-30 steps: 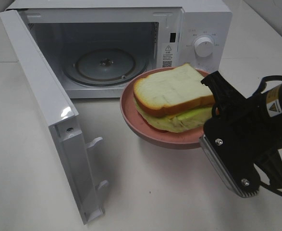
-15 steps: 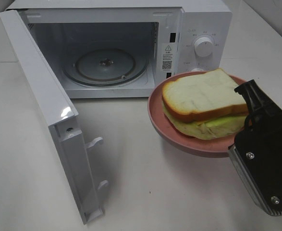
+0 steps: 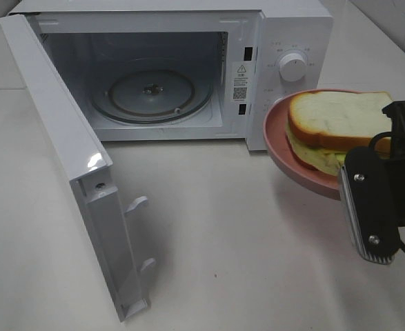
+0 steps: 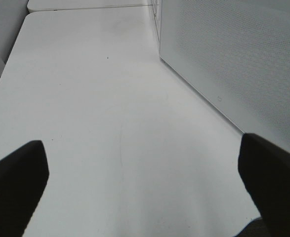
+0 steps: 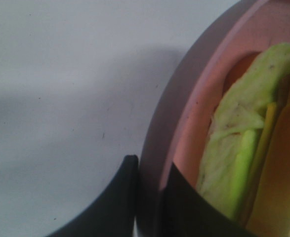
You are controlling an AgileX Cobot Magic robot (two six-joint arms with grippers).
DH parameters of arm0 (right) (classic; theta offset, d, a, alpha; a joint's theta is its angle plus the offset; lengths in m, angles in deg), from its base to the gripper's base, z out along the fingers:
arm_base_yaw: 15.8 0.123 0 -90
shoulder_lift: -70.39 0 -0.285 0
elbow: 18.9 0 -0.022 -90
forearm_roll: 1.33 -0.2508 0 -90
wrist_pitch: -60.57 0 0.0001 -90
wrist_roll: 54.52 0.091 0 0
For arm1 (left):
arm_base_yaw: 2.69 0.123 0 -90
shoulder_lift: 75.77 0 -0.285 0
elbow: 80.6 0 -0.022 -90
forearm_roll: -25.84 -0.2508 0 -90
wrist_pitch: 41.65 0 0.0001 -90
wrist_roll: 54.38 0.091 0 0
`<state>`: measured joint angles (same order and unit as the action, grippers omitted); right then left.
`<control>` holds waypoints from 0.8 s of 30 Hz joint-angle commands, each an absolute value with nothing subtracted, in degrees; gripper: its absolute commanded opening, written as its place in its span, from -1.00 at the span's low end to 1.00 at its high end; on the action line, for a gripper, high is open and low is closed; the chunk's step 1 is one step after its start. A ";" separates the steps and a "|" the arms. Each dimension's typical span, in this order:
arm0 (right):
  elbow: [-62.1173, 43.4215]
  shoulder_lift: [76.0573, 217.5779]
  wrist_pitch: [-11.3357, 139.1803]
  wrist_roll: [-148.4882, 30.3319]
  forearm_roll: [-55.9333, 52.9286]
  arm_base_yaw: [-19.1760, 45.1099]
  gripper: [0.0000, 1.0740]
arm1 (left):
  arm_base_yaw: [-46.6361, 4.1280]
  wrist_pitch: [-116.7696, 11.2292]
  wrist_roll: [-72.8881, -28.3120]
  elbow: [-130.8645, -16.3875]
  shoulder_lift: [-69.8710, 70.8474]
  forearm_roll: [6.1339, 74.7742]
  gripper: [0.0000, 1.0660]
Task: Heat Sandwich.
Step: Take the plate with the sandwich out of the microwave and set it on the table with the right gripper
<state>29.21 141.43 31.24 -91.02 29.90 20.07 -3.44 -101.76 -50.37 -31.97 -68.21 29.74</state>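
Observation:
The sandwich [image 3: 333, 121], white bread with brown crust and green lettuce, lies on a round pink plate [image 3: 285, 148] held above the table at the right, in front of the microwave's control panel. My right gripper [image 3: 390, 146] is shut on the plate's near-right rim. In the right wrist view its two dark fingers [image 5: 125, 192] pinch the pink rim [image 5: 184, 113], with the sandwich [image 5: 238, 163] just inside. My left gripper [image 4: 145, 192] is open over bare table with nothing between its fingers. It does not show in the exterior view.
The white microwave [image 3: 285, 27] stands at the back with its door [image 3: 71, 158] swung wide open to the left, and its glass turntable [image 3: 150, 93] shows inside. The left wrist view shows the outer face of its open door. A dial [image 3: 292, 67] sits on the panel.
My right gripper has carried the plate with the sandwich to the right and a little back, away from the microwave's opening to in front of the control panel. The left gripper stays open.

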 commanded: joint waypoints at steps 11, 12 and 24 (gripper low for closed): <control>29.15 140.86 21.55 -70.85 37.23 19.90 -1.00 | -3.32 -101.01 -50.37 -31.69 -69.81 29.80 0.87; 29.15 140.86 20.92 -69.02 38.26 19.90 -1.00 | -3.32 -101.01 -50.37 -31.69 -69.81 29.80 0.87; 29.15 141.03 13.42 -51.66 43.30 19.90 -1.00 | -3.32 -101.01 -50.37 -31.69 -69.81 29.80 0.87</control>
<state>29.21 141.43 14.33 -54.01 40.67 20.07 -3.44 -101.76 -50.37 -31.97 -68.21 29.74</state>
